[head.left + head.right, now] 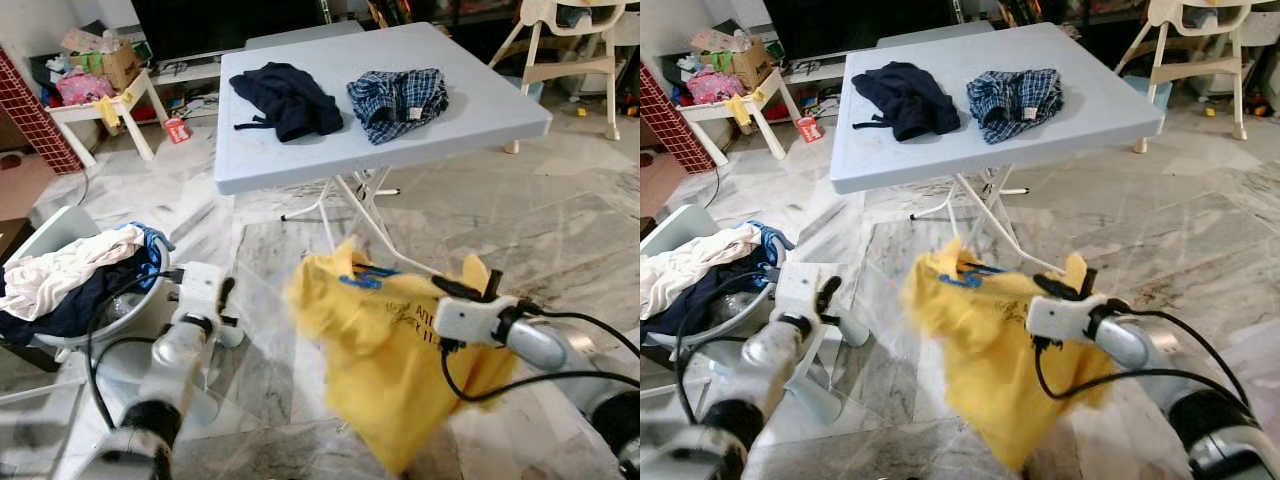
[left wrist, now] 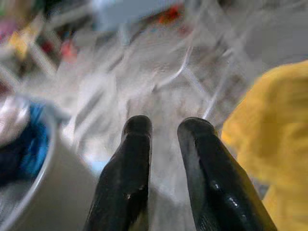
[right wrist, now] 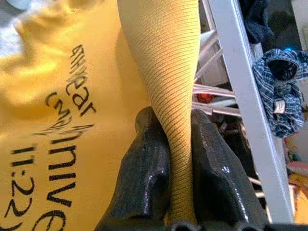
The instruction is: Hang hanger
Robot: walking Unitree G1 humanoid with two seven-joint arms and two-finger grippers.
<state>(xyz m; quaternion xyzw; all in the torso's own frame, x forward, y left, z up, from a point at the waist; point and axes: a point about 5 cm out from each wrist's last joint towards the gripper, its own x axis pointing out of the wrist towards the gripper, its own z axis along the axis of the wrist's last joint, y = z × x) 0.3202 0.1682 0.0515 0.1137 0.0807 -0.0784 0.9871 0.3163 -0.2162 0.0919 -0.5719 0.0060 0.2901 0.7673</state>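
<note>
Marble floor (image 1: 560, 230), folding table (image 1: 480, 110) ahead w/ dark garment (image 1: 290, 98) & plaid shirt (image 1: 400, 100) on top. Laundry basket (image 1: 50, 235) at left, full of clothes. Right gripper (image 3: 179, 126) pinches ribbed collar of yellow shirt (image 1: 375, 350), held in air below table edge; blue hanger (image 1: 360, 278) partly visible at neckline. Left gripper (image 2: 163, 126) near basket, fingers slightly apart, holding nothing.

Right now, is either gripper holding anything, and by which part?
The right gripper is shut on the yellow T-shirt, pinching a ribbed edge of the fabric, likely the collar or a cuff. The left gripper holds nothing.
</note>
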